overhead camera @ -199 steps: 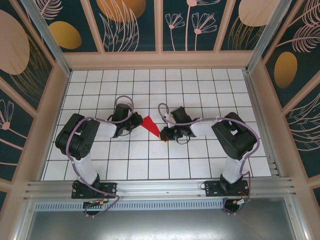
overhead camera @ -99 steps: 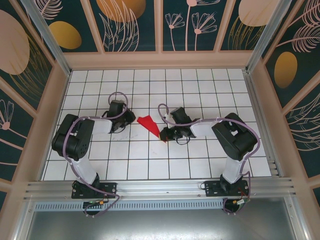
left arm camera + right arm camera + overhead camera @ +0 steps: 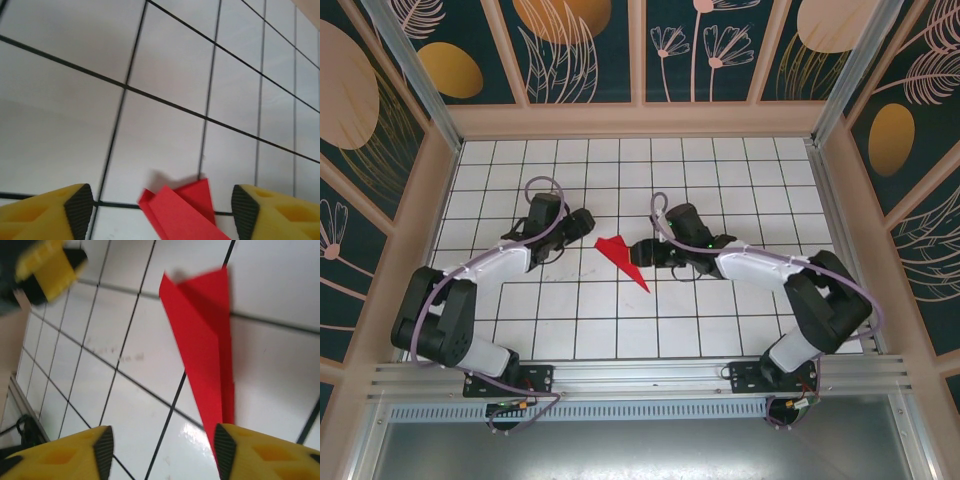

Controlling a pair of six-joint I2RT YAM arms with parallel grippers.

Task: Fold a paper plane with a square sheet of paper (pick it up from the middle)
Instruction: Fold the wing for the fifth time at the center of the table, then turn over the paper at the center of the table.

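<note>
The paper plane (image 3: 623, 258) is a narrow red dart with creases, lying flat on the white grid table, its point toward the near side. My left gripper (image 3: 584, 224) stands open just left of its wide tail end. In the left wrist view that tail end (image 3: 182, 210) lies between the spread yellow fingers (image 3: 75, 207), touching neither. My right gripper (image 3: 640, 251) is open beside the dart's right edge. In the right wrist view the plane (image 3: 207, 355) runs down to the right finger (image 3: 225, 447), and nothing is gripped.
The white grid table (image 3: 620, 330) is walled by a wooden frame with patterned panels. A metal rail (image 3: 640, 378) runs along the near edge by the arm bases. The left gripper's yellow finger (image 3: 47, 267) appears at the top left of the right wrist view.
Both grippers went from shut on the paper plane to open and let it go. The left gripper drew back to the left, the right one rose. The plane now lies on the table.
</note>
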